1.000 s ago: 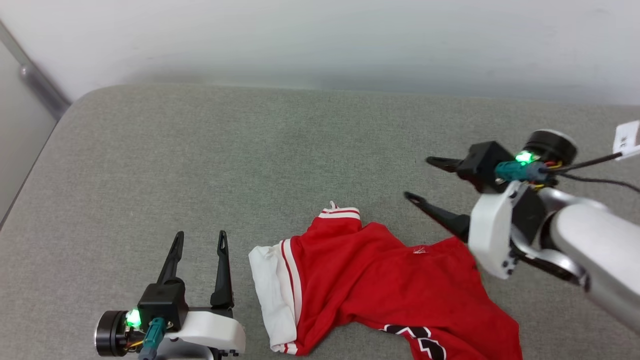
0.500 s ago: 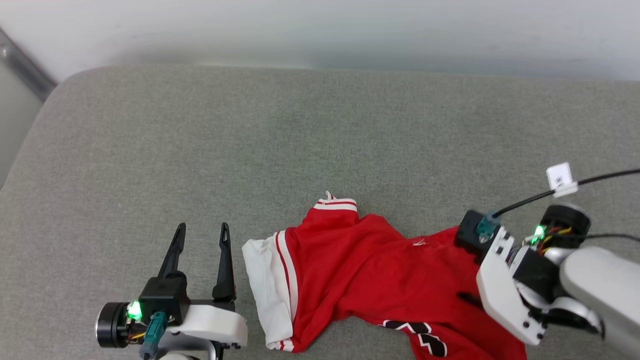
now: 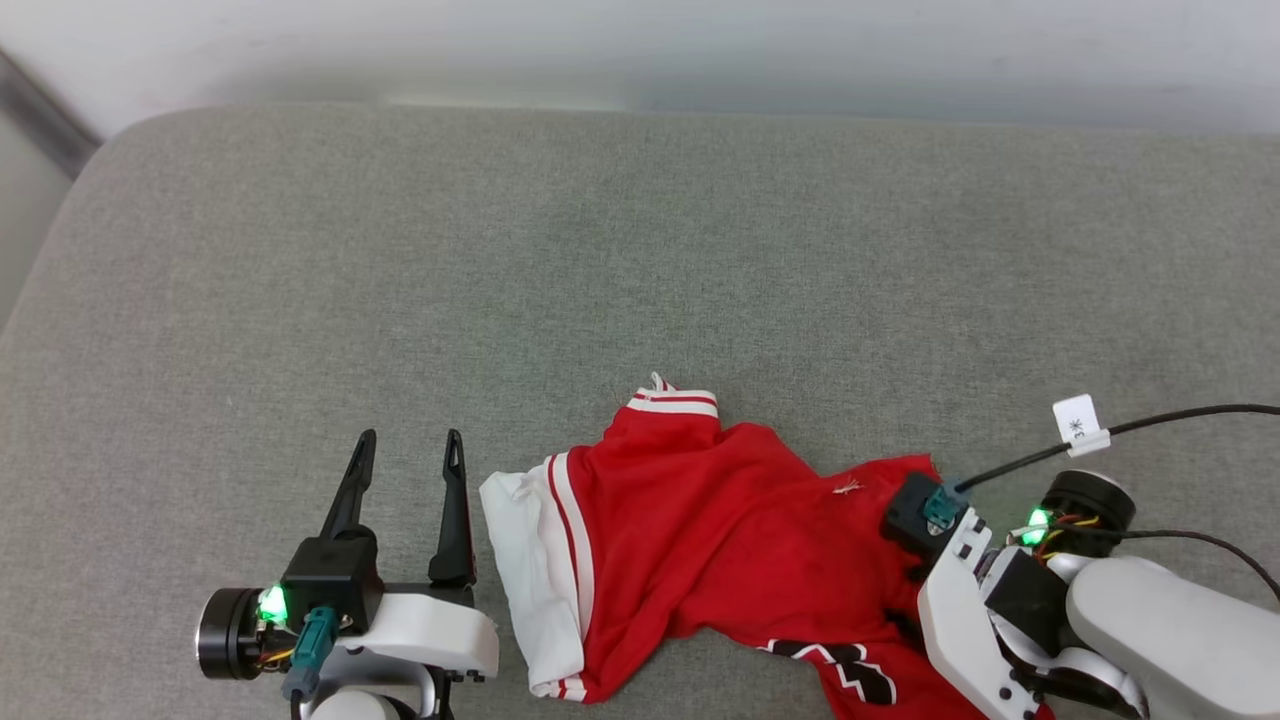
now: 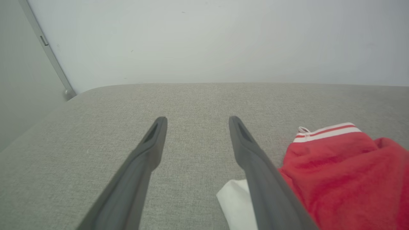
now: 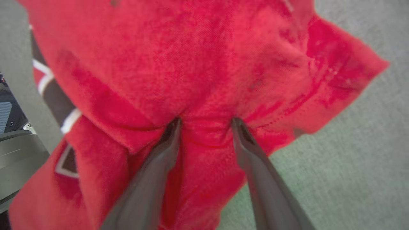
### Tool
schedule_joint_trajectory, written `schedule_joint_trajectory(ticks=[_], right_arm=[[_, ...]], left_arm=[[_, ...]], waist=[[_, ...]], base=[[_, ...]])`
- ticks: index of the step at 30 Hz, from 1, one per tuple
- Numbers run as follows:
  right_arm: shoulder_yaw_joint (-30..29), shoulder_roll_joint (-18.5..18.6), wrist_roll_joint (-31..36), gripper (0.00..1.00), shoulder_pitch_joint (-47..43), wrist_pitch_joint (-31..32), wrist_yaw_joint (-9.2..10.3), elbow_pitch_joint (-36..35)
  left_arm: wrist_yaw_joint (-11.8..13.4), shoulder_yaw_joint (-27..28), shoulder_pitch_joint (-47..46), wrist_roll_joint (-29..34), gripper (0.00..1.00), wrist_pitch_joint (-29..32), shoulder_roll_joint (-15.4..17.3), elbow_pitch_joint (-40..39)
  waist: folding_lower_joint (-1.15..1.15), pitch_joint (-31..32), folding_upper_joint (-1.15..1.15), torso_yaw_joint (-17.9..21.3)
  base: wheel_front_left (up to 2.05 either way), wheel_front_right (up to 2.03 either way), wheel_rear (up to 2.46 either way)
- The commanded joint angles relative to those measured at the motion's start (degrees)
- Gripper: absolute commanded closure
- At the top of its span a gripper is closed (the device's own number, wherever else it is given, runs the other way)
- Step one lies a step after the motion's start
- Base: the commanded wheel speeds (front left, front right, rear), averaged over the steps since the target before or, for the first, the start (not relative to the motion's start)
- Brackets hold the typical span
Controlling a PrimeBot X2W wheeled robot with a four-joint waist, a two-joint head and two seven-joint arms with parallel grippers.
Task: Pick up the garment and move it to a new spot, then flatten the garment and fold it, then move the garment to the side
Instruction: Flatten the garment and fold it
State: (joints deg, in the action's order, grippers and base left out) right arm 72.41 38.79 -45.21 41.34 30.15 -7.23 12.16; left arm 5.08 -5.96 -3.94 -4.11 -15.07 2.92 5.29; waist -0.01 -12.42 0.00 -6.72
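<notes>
The garment (image 3: 720, 540) is a red jersey lying crumpled on the grey cushion (image 3: 600, 250), with a white sleeve (image 3: 525, 570) at its left and black print at the lower edge. My right gripper (image 5: 206, 120) points down into its right part; both fingertips are pressed into the red cloth (image 5: 191, 64), apart, with a ridge of fabric between them. In the head view its white wrist housing (image 3: 960, 600) covers the fingers. My left gripper (image 3: 410, 440) stands open just left of the white sleeve, empty (image 4: 196, 119), with the garment (image 4: 335, 172) beside its right finger.
The cushion stretches wide behind and left of the garment, up to a pale wall (image 3: 640, 40). A dark rail (image 3: 40, 130) runs past its rounded far-left corner. A black cable with a white tag (image 3: 1078, 425) trails from my right wrist.
My right gripper has come down from above the cushion onto the garment's right part and sunk its fingertips into the cloth, its fingers a little closer together. The left gripper has stayed put.
</notes>
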Motion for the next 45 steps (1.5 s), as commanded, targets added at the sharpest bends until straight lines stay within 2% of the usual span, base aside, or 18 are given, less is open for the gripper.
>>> schedule_joint_trajectory(ticks=[1, 5, 6, 11, 14, 19, 24, 29, 33, 36, 40, 41, 42, 45], right_arm=[[1.6, -1.6, -0.2, 1.0, -1.0, -1.9, -0.39, 0.2], [-2.8, 2.1, -2.3, 1.0, 4.1, -10.2, -0.21, -2.0], [-5.8, 4.2, -1.2, 1.0, 7.1, -13.1, -0.24, -5.1], [-11.7, 6.9, 0.6, 1.0, 15.4, -11.9, -0.24, -10.0], [-13.4, 6.0, 0.4, 1.0, 20.4, -9.7, -0.24, -9.1], [-11.8, 2.5, 3.5, 1.0, 29.7, -6.9, -0.24, -2.4], [-7.5, -2.0, 5.8, 1.0, 34.7, -5.9, -0.23, 10.2], [-2.5, -4.6, 4.8, 1.0, 32.4, -3.2, -0.23, 23.7], [-1.5, -6.0, 1.7, 1.0, 29.1, -3.6, -0.24, 31.3], [-1.2, -6.6, -0.4, 1.0, 27.3, -3.4, -0.26, 34.0], [-1.0, -8.2, -2.9, 1.0, 26.0, -7.8, -0.32, 35.2], [-0.9, -8.4, -3.4, 0.07, 26.0, -9.3, -0.32, 34.7], [-0.8, -8.3, -3.8, 0.0, 26.0, -11.1, -0.32, 34.1], [-0.6, -6.6, -3.8, 0.0, 26.1, -17.8, -0.23, 31.6]], left_arm=[[0.2, 0.2, 0.3, 0.2, 0.0, -0.2, 0.0, 0.1], [0.3, 0.5, 1.3, 0.1, 0.0, -0.2, -0.1, 0.1], [0.3, 0.8, 2.0, 0.2, 0.0, -0.2, 0.0, -0.2], [0.1, -0.1, 1.6, -0.2, 0.0, -0.2, 0.0, -0.9], [0.2, -0.7, 0.3, -0.7, 0.0, -0.2, 0.0, -1.1], [0.6, -2.2, -1.7, -1.6, 0.0, -0.2, 0.0, -1.3], [1.3, -3.7, -3.8, -2.7, 0.0, -0.2, 0.0, -1.7], [1.9, -4.9, -5.6, -3.4, 0.0, -0.2, 0.0, -1.9], [2.1, -5.3, -6.6, -3.5, 0.0, -0.2, 0.0, -2.0], [2.2, -5.0, -6.9, -3.2, 0.0, -0.2, 0.0, -2.0], [1.8, -4.1, -6.3, -2.4, 0.0, -0.2, 0.0, -1.6], [1.7, -3.7, -6.0, -2.2, 0.0, -0.2, 0.0, -1.4], [1.6, -3.6, -5.7, -2.0, 0.0, -0.2, 0.0, -1.2], [1.1, -3.0, -4.8, -1.2, 0.0, -0.2, 0.0, -1.1]], waist=[[0.01, 0.7, 0.0, 0.4], [0.01, 2.6, 0.0, 1.3], [0.01, 3.4, 0.0, 1.9], [0.01, 2.3, 0.0, 1.4], [0.01, 0.3, 0.0, 0.3], [0.01, -3.6, 0.0, -1.9], [0.01, -7.2, 0.0, -3.6], [0.01, -9.8, 0.0, -4.9], [0.01, -11.2, 0.0, -5.3], [0.01, -11.4, 0.0, -5.1], [0.01, -10.3, 0.0, -3.9], [0.01, -9.7, 0.0, -3.5], [0.01, -9.0, 0.0, -3.1], [0.01, -6.2, 0.0, -2.3]], base=[[0.0, 0.0, 0.0], [0.0, 0.0, 0.0], [0.0, 0.0, 0.0], [0.0, 0.0, 0.0], [0.0, 0.0, 0.0], [0.0, 0.0, 0.0], [0.0, 0.0, 0.0], [0.0, 0.0, 0.0], [0.0, 0.0, 0.0], [0.0, 0.0, 0.0], [0.0, 0.0, 0.0], [0.0, 0.0, 0.0], [0.0, 0.0, 0.0], [0.0, 0.0, 0.0]])
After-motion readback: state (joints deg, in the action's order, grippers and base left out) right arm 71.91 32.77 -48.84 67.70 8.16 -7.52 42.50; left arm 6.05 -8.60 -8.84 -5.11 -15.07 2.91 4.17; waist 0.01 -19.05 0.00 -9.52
